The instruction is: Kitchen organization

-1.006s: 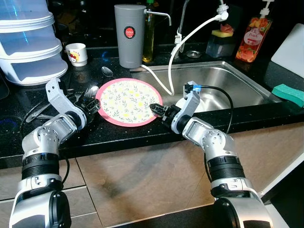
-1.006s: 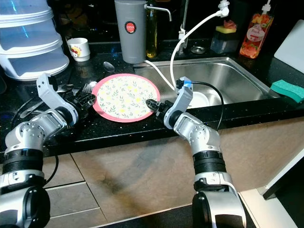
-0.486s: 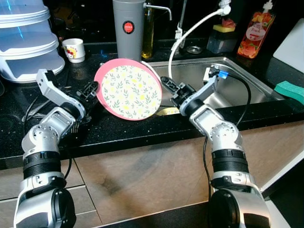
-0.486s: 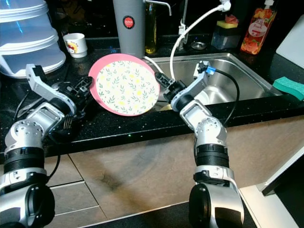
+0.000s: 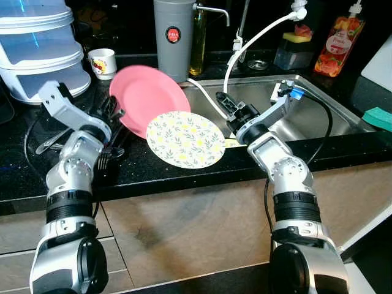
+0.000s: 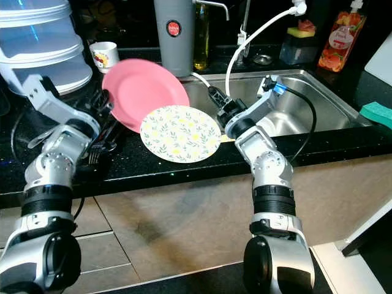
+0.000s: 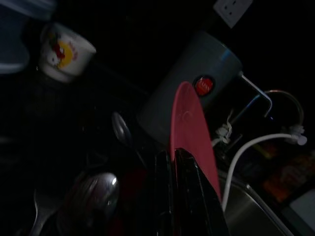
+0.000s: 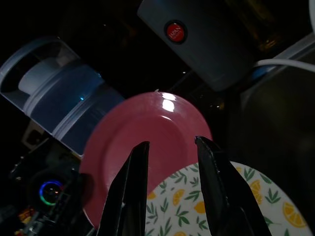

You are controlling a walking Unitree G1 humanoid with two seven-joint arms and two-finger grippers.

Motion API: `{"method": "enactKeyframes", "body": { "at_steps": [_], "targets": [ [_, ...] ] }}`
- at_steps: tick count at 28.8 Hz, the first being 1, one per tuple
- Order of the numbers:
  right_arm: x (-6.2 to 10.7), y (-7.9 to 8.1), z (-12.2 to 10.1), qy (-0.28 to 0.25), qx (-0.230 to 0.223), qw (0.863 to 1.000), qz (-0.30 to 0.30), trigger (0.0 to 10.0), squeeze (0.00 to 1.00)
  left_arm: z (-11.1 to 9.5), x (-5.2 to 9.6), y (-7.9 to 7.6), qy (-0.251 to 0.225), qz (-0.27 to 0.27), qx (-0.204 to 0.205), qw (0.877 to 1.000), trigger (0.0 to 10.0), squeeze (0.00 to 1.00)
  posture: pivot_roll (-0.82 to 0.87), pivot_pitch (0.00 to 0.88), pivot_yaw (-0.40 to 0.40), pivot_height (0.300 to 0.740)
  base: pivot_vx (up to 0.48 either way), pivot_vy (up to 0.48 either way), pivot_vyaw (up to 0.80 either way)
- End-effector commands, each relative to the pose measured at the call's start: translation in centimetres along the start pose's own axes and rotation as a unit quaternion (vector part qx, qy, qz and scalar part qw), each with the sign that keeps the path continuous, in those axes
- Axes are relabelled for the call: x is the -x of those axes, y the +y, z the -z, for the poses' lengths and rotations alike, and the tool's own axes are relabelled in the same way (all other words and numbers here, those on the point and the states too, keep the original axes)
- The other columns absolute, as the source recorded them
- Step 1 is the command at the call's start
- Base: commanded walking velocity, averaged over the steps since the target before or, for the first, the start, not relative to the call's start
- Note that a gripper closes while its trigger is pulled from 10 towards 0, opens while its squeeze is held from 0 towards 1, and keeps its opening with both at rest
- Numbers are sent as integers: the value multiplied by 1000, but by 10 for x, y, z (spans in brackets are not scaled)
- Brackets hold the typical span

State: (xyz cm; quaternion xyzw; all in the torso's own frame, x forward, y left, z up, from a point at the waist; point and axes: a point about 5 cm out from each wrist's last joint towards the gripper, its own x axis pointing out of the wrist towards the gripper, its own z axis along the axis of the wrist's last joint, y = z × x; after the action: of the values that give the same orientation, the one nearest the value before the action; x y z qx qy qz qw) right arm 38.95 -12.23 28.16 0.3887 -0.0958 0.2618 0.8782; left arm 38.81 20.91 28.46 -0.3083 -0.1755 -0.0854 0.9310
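Note:
A plain pink plate (image 5: 150, 98) is held up tilted over the black counter. My left gripper (image 5: 112, 113) is shut on its left rim, and the left wrist view shows that rim (image 7: 189, 137) edge-on between the fingers. A floral plate (image 5: 185, 139) lies nearly flat on the counter near the front edge, just below and to the right of the pink one. My right gripper (image 5: 220, 101) stands open just above the floral plate's right rim, touching neither plate. In the right wrist view, its fingers (image 8: 133, 187) frame the pink plate (image 8: 147, 132) beyond.
A grey jug (image 5: 173, 37), a small cup (image 5: 101, 63) and stacked clear containers (image 5: 40, 49) stand at the back. Spoons and forks (image 5: 109, 153) lie under my left arm. The steel sink (image 5: 318, 101) with a white hose (image 5: 245, 46) is to the right, and a green sponge (image 5: 378, 117) beyond.
The two plates were lifted together between both grippers. They have come apart: the floral plate now lies low on the counter, the right gripper has let go, and the left holds the pink plate.

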Motion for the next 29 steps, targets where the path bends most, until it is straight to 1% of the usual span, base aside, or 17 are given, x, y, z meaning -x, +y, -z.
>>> {"method": "enactKeyframes", "body": {
  "at_steps": [1, 5, 6, 7, 8, 9, 11, 14, 15, 21, 22, 23, 25, 26, 27, 28, 29],
  "targets": [
    [1, -1, 0, 6, 32, 999, 7, 10000, 0, 3, -3, -4, 6, 7, -16, 1000, 0, 0, 86, 102, -19, 740, 0, 0, 0],
    [4, -7, 10, 54, 114, 992, 25, 10000, 0, 4, -2, -4, 7, 11, -36, 999, 0, 0, 84, 99, -18, 740, 0, 0, 0],
    [5, -9, 15, 76, 129, 988, 32, 10000, 396, 5, -2, -3, 7, 11, -38, 999, 0, 0, 84, 99, -18, 740, 0, 0, 0],
    [7, -13, 20, 102, 141, 984, 42, 10000, 1000, 7, -1, -2, 11, 9, -40, 999, 0, 0, 84, 97, -21, 740, 0, 0, 0],
    [7, -13, 20, 102, 141, 984, 42, 10000, 1000, 7, -1, -2, 11, 9, -40, 999, 0, 0, 84, 97, -21, 740, 0, 0, 0],
    [8, -16, 26, 134, 154, 978, 47, 10000, 1000, 8, 0, -1, 14, 8, -51, 999, 0, 0, 84, 97, -21, 740, 0, 0, 0],
    [9, -18, 28, 153, 172, 972, 49, 10000, 1000, 9, 0, 0, 13, 6, -55, 998, 0, 0, 84, 97, -21, 740, 0, 0, 0],
    [10, -19, 29, 163, 198, 965, 51, 10000, 1000, 9, 1, 1, 13, 5, -55, 998, 0, 0, 84, 95, -25, 740, 0, 0, 0],
    [10, -21, 27, 164, 203, 964, 54, 10000, 0, 9, 2, 3, 15, 2, -58, 998, 0, 0, 85, 96, -25, 740, 0, 0, 0],
    [7, -26, 7, 140, 204, 967, 62, 10000, 0, 10, 3, 6, 16, -1, -66, 998, 0, 0, 85, 103, -30, 740, 0, 0, 0],
    [6, -24, 1, 126, 210, 968, 47, 10000, 0, 10, 4, 6, 16, -2, -67, 998, 0, 0, 85, 103, -30, 740, 0, 0, 0],
    [6, -16, -7, 104, 223, 969, 9, 10000, 0, 10, 4, 6, 16, -2, -68, 998, 0, 0, 85, 103, -30, 740, 0, 0, 0],
    [6, -16, -7, 104, 223, 969, 9, 10000, 0, 10, 4, 6, 16, -2, -68, 998, 0, 0, 85, 103, -30, 740, 0, 0, 0],
    [11, 10, -12, 95, 312, 938, -120, 10000, 816, 10, 4, 7, 17, -4, -70, 997, 0, 0, 84, 109, -30, 740, 0, 0, 0],
    [11, 10, -12, 95, 312, 938, -120, 10000, 816, 10, 4, 7, 17, -4, -70, 997, 0, 0, 84, 109, -30, 740, 0, 0, 0],
    [14, 17, -9, 104, 348, 918, -158, 10000, 1000, 10, 4, 7, 17, -4, -71, 997, 0, 0, 84, 109, -30, 740, 0, 0, 0],
    [17, 23, -4, 117, 373, 901, -190, 10000, 1000, 11, 4, 8, 18, -5, -71, 997, 0, 0, 84, 109, -30, 740, 0, 0, 0]
  ]
}}
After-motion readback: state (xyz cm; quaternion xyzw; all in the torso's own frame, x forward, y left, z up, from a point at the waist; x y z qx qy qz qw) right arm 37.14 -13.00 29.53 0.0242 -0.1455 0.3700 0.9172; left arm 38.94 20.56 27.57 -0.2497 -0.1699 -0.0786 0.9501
